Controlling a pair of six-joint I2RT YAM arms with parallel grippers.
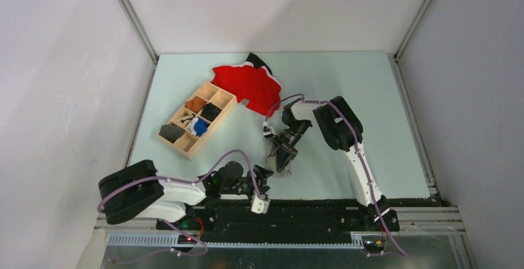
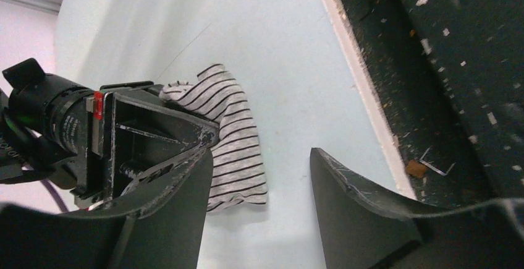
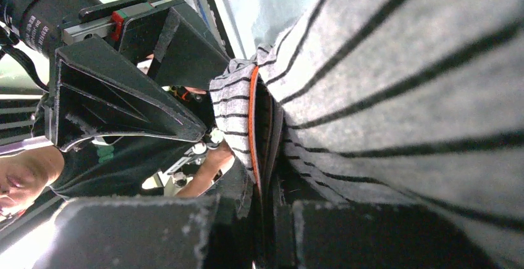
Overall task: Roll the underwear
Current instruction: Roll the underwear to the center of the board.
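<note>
underwear (image 2: 238, 139) | grey-white, fine dark stripes | bunched into a narrow bundle | on table (image 1: 371, 96), near its front edge

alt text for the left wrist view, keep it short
Grey-and-white striped underwear lies bunched on a pale table, one end gripped by the right claw reaching in from the left. The left claw frames the foreground, fingers spread and empty, with the table's dark edge rail on the right.
</note>
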